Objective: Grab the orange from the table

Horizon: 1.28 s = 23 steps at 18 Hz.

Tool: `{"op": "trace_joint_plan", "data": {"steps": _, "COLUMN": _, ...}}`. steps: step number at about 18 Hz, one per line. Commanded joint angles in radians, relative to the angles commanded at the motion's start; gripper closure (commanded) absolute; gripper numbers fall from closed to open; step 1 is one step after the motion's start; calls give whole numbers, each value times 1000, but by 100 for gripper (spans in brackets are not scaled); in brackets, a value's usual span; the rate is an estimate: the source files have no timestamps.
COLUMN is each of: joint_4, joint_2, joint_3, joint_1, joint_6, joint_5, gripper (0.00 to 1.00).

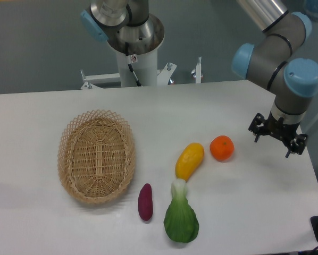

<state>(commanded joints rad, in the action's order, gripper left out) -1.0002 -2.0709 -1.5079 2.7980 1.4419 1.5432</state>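
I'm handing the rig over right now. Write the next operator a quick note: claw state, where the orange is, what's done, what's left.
Claw: holds nothing, off to the camera's right of the fruit; open.
Orange: on the table, untouched, just right of the yellow fruit as the camera sees it, with a small gap.
Also present: wicker basket, purple vegetable, green leafy vegetable.
Done: nothing grasped yet.
Left: move over the orange, close on it, lift.

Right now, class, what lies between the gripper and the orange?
Nothing: the camera view shows only bare table between the gripper and the orange.
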Motion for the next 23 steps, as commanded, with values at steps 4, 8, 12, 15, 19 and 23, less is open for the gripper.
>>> {"op": "trace_joint_plan", "data": {"steps": 4, "joint_4": 12, "joint_2": 3, "joint_3": -5, "joint_1": 0, "joint_6": 0, "joint_5": -3, "gripper": 0}}
{"op": "trace_joint_plan", "data": {"steps": 8, "joint_4": 12, "joint_2": 5, "joint_3": -6, "joint_1": 0, "joint_6": -2, "joint_5": -3, "gripper": 0}}
{"op": "trace_joint_plan", "data": {"steps": 12, "joint_4": 8, "joint_2": 8, "joint_3": -8, "joint_1": -3, "joint_6": -3, "joint_5": 5, "gripper": 0}}
{"op": "trace_joint_plan", "data": {"steps": 15, "joint_4": 8, "joint_2": 14, "joint_3": -20, "joint_1": -17, "joint_6": -15, "joint_5": 3, "gripper": 0}}
{"op": "trace_joint_plan", "data": {"steps": 19, "joint_4": 6, "joint_2": 21, "joint_3": -28, "joint_1": -31, "joint_6": -35, "joint_5": 3, "gripper": 0}}
{"op": "trace_joint_plan", "data": {"steps": 23, "joint_4": 2, "joint_2": 20, "joint_3": -29, "joint_1": -44, "joint_6": -35, "joint_5": 5, "gripper": 0}}
